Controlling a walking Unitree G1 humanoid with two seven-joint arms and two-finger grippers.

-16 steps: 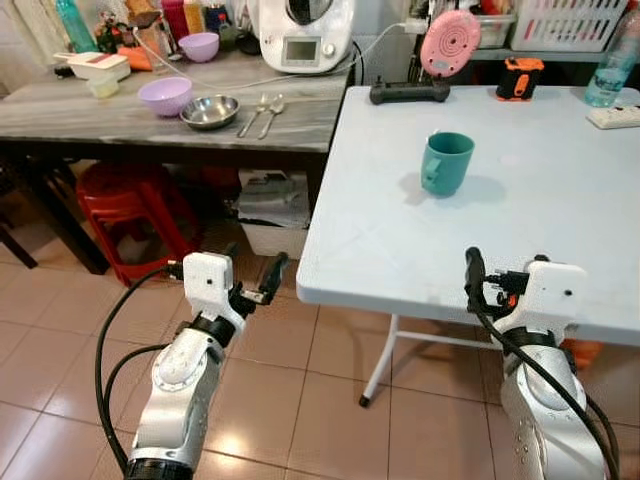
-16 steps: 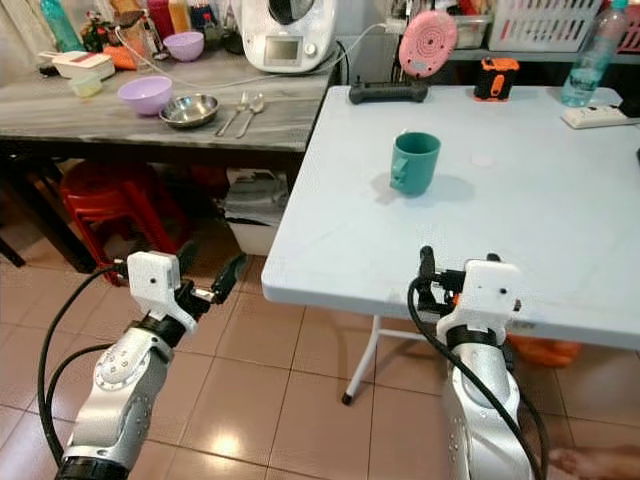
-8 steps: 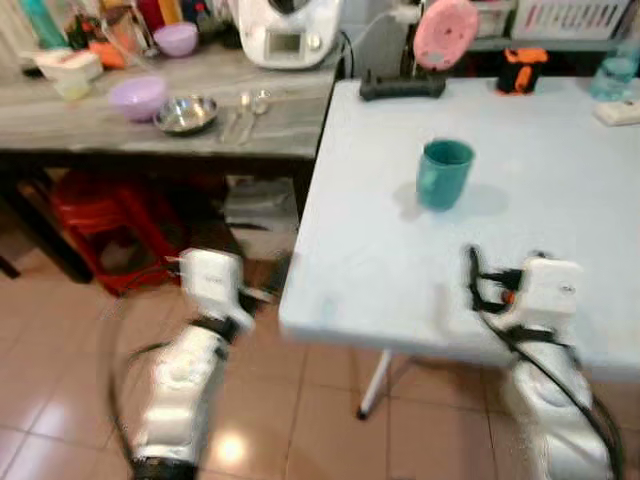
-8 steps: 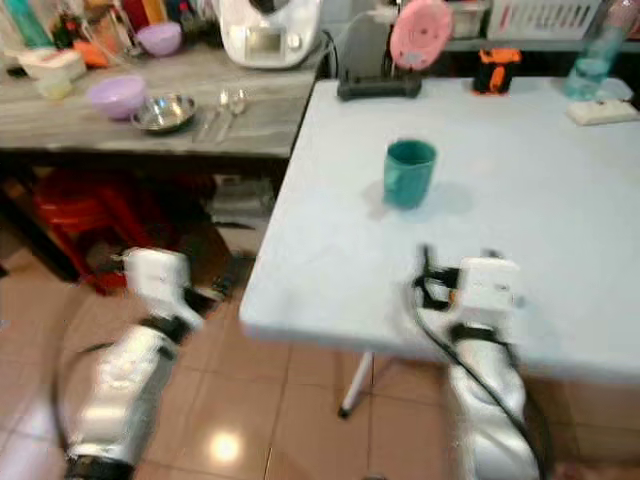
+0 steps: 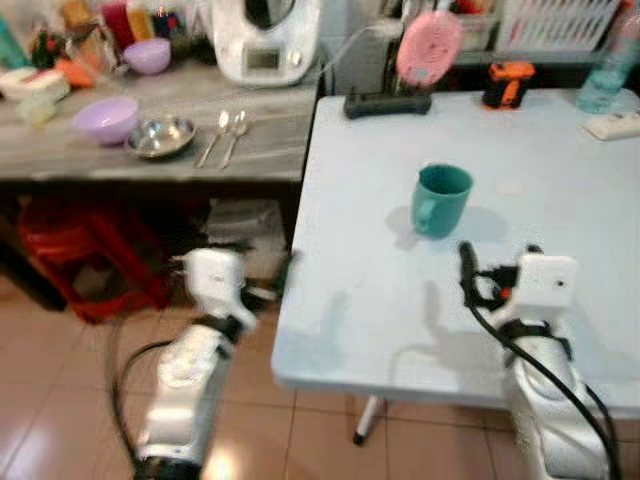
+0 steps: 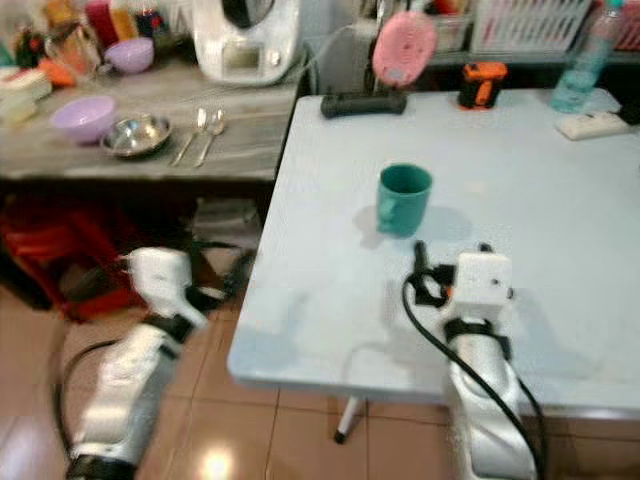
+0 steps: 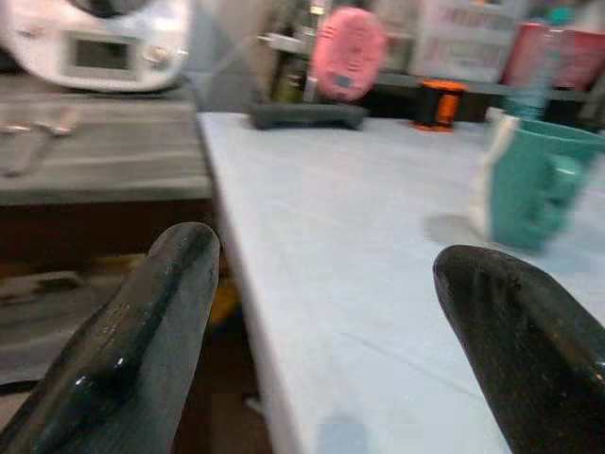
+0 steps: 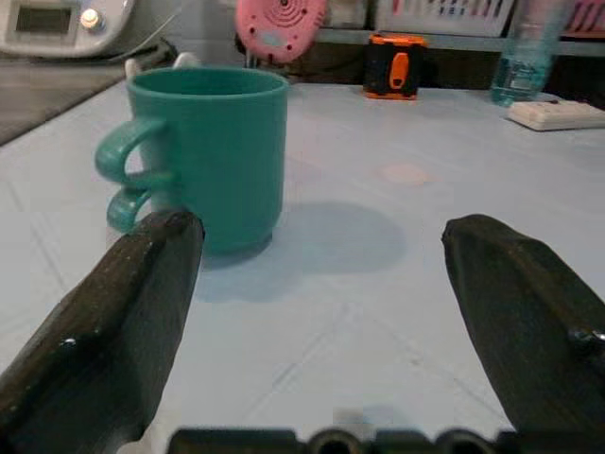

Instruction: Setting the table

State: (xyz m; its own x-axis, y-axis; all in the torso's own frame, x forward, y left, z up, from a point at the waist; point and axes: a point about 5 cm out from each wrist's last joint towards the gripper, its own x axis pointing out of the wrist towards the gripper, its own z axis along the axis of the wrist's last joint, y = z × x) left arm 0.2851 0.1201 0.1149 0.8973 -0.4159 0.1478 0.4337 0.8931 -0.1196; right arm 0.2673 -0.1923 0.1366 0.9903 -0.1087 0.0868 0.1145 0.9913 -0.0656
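Teal mug upright on white counter, just ahead of right gripper, fingers spread apart, left gripper likewise spread beside counter edge, any lettering seemingly too blurred to read

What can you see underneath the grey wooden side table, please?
Under the grey side table sit a red plastic stool and a pale bin with something dark in it. Shadow and the left arm hide the rest.

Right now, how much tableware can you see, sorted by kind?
Cups: 1, the teal mug on the white table.
Bowls: 3, two purple bowls and one metal bowl on the grey counter.
Spoons: 1, forks: 1, beside the metal bowl.
Total: 6.
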